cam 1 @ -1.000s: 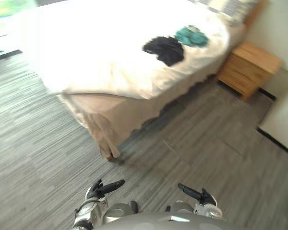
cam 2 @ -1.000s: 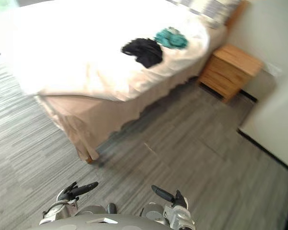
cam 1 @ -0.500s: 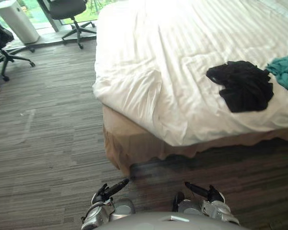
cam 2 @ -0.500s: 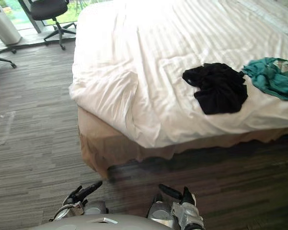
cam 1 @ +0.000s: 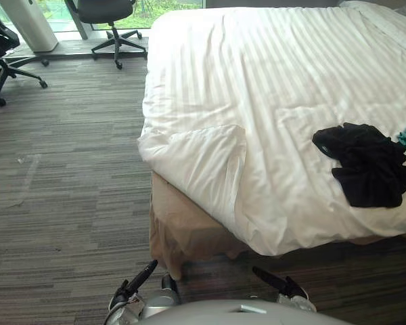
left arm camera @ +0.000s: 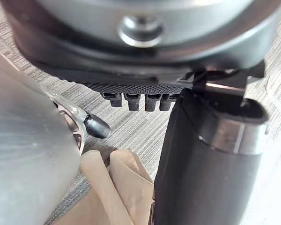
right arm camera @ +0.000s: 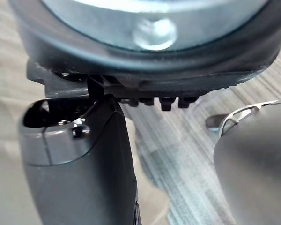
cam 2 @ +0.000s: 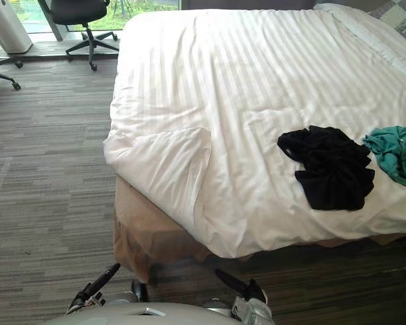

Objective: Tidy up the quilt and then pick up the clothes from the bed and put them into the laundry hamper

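Grey striped carpet (cam 1: pixel 68 203) lies under your left robot hand (cam 1: pixel 132 288) and right robot hand (cam 1: pixel 277 283) at bottom centre, both with fingers straight and holding nothing. Well above them, at the right on the white striped quilt (cam 1: pixel 271 101), a crumpled black garment (cam 1: pixel 365 166) lies just beside a teal garment (cam 2: pixel 396 152).

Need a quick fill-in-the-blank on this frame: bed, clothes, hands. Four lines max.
1. On the quilt, the garment beside the teal garment is ___ in colour.
2. The quilt's corner nearest the robot is ___ back over itself.
3. The left hand and right hand hang low over the floor, open, and hold ___.
4. On the floor beyond the bed's far left side stands a wheeled office ___.

Missing words: black; folded; nothing; chair
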Controlling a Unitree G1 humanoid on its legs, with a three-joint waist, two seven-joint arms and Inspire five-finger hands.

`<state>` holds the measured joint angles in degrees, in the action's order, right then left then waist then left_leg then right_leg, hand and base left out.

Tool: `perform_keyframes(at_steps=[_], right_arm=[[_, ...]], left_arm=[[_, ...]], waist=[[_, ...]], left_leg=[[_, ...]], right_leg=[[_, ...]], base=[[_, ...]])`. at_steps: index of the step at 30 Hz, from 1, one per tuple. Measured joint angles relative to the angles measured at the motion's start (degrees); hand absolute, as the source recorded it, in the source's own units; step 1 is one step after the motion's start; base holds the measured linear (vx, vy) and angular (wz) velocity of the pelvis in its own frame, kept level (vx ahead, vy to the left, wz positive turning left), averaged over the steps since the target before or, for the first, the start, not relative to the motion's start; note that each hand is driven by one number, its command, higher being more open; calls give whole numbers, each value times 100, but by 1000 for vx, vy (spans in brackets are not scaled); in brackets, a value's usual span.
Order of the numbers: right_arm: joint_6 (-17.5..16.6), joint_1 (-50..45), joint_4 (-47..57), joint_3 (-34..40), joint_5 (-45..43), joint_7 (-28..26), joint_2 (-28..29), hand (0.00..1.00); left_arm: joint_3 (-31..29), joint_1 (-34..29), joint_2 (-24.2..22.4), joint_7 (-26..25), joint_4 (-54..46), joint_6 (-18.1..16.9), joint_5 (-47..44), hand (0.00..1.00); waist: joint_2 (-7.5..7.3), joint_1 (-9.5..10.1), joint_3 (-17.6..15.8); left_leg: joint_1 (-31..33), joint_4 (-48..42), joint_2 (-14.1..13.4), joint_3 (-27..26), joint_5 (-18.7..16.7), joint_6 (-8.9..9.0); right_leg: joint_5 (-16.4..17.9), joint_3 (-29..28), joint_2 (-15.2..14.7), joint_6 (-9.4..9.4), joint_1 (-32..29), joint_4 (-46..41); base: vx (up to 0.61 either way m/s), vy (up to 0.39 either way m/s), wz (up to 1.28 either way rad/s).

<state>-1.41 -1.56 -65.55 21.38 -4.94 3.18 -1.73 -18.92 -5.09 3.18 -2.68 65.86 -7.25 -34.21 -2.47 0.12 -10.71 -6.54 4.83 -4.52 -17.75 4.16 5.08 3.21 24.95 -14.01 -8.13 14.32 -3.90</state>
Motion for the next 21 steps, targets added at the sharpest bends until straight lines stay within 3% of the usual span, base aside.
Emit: perform_keyframes(at_steps=[7, 11, 14, 15, 18, 21], right_arm=[[-15, 37, -6, -185, -47, 11, -10, 100], [-19, 18, -19, -172, -56, 19, -59, 100], [-18, -45, -16, -175, -107, 59, -70, 100], [-22, -123, -1, -184, -107, 73, -70, 100], [-24, -369, -1, -189, -104, 86, -129, 100], [-21, -601, -3, -184, -99, 92, -121, 100]], left_arm=[[-262, -47, -61, -233, 7, -14, -1077, 100], [-1851, -1, 52, -433, -141, -37, -1945, 100], [-2759, 134, 568, -676, -435, -196, -2218, 100], [-3144, 277, 857, -736, -562, -282, -2237, 100], [-3986, 596, 1600, -782, -866, -426, -2431, 100], [-4300, 855, 2394, -895, -1031, -693, -2358, 100]], waist=[[50, 9, 6], [67, -2, -8], [65, 103, -48], [17, 150, -45], [67, 142, 67], [97, 171, 208]], left_leg=[[-55, 30, -219, 15, 131, 116], [-12, 41, -206, 11, 159, 117], [38, 45, -149, 33, 157, 121], [57, 45, -112, 84, 151, 136], [230, 45, -122, 264, 197, 130], [439, 43, -130, 276, 306, 115]], right_leg=[[-2, -5, 222, 4, 82, 20], [27, -4, 221, 45, 61, 123], [242, 13, 187, 201, 52, 204], [394, 54, 148, 72, 76, 201], [490, 250, 193, 54, 22, 125], [447, 249, 225, 99, -152, 131]], base=[[-9, -82, 1], [-95, -18, -7], [-140, -5, -1], [-180, -35, 16], [-130, -34, 41], [-11, -4, 17]])
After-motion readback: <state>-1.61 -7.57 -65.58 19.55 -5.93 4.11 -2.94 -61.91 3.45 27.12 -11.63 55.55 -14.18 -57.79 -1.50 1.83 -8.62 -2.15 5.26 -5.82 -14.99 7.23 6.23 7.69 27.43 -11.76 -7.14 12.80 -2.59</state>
